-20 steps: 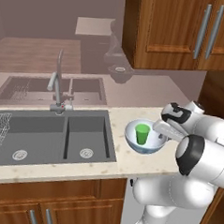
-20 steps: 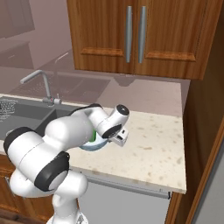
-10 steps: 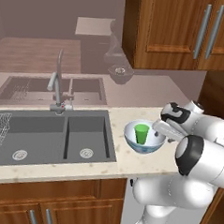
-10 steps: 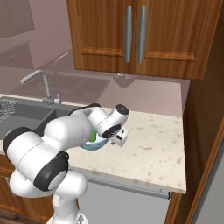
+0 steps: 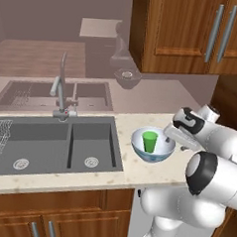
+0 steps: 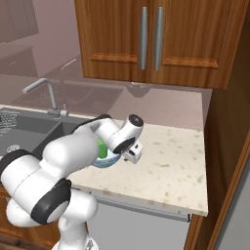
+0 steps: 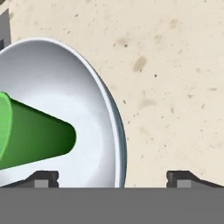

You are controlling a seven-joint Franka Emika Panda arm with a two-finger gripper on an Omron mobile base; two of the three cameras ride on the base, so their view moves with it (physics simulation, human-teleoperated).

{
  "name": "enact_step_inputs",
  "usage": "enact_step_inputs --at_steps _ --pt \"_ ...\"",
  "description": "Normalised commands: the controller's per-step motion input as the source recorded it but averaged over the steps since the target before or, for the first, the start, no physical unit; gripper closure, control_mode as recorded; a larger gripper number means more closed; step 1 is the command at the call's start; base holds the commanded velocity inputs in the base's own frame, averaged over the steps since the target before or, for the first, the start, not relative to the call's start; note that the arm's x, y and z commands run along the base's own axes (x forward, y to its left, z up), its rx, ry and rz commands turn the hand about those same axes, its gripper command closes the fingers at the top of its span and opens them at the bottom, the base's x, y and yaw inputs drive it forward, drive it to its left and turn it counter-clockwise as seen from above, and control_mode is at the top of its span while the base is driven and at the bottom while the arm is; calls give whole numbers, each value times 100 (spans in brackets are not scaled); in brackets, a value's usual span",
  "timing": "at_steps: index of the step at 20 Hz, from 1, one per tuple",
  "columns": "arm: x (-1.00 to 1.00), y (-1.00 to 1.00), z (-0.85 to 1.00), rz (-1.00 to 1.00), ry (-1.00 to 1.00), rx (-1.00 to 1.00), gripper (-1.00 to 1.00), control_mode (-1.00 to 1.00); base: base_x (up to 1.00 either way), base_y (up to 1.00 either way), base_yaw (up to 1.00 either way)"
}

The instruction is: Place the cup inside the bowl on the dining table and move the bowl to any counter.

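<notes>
The small bright green tapered cup [image 5: 149,141] stands upright inside the round white bowl with a pale blue outside [image 5: 141,147], and the bowl rests on the beige speckled stone counter [image 5: 140,125] just right of the grey double-basin sink [image 5: 54,141]. The white arm's two-finger gripper [image 7: 112,177] hangs at the bowl's right rim — its jaws spread wide, one dark fingertip [image 7: 41,177] over the bowl's inside, the other over bare stone, gripping nothing. A metal faucet [image 5: 59,89] rises behind the sink, and brown wooden cabinets [image 6: 156,39] hang above the counter.
</notes>
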Motion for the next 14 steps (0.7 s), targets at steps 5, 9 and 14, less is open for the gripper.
enact_step_inputs --at_steps 5,9,14 --pt "-25 0 26 -8 0 0 -100 -100 0 0 0" --pt "-35 0 19 -5 0 0 -100 -100 0 0 0" --pt "-55 1 7 0 0 0 -100 -100 0 0 0"
